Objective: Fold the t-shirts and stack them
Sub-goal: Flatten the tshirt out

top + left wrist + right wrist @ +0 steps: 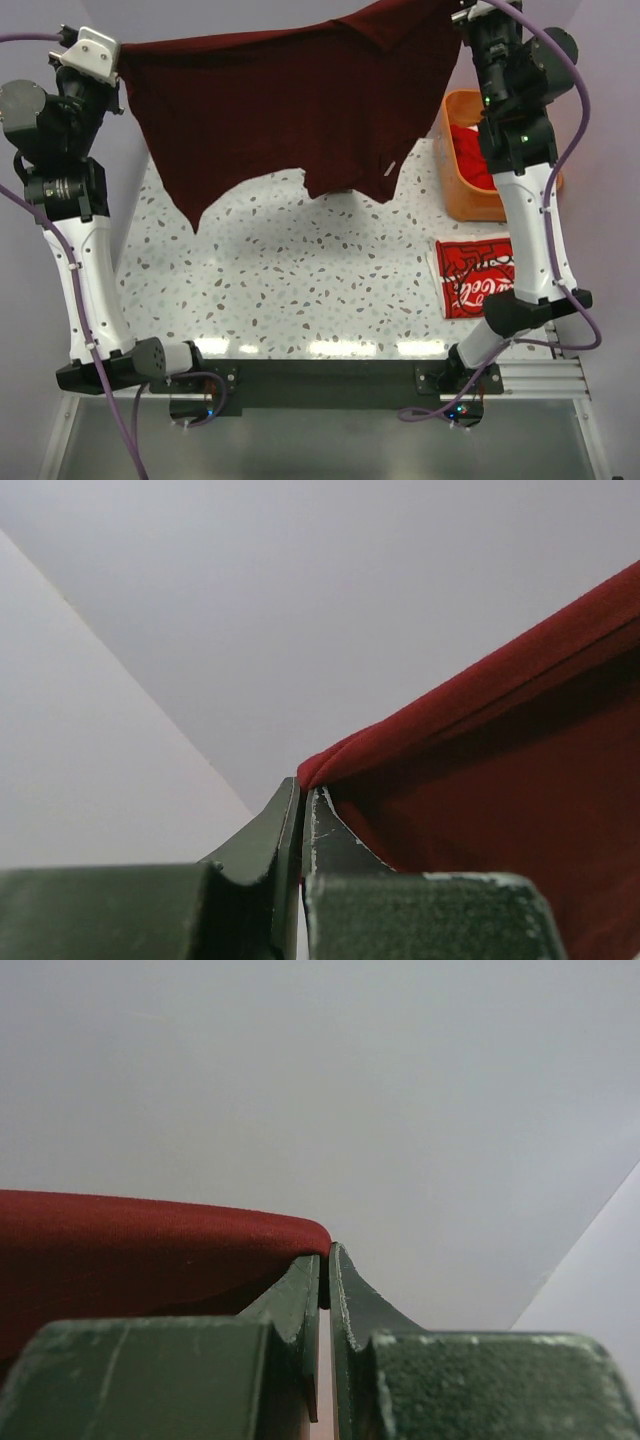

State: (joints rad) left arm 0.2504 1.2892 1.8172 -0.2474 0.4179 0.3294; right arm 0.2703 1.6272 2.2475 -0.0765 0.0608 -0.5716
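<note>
The dark maroon t-shirt (290,100) hangs stretched in the air between both grippers, high above the speckled table (290,270). My left gripper (118,48) is shut on its left top corner; the wrist view shows the cloth (500,770) pinched at the fingertips (303,790). My right gripper (458,14) is shut on the right top corner; its wrist view shows the cloth (130,1245) nipped between the tips (326,1260). A folded red Coca-Cola t-shirt (472,275) lies flat at the table's right, partly behind the right arm.
An orange plastic basket (462,190) with red cloth (468,155) inside stands at the right rear, behind the right arm. The shirt's lower hem hangs ragged over the table's back half.
</note>
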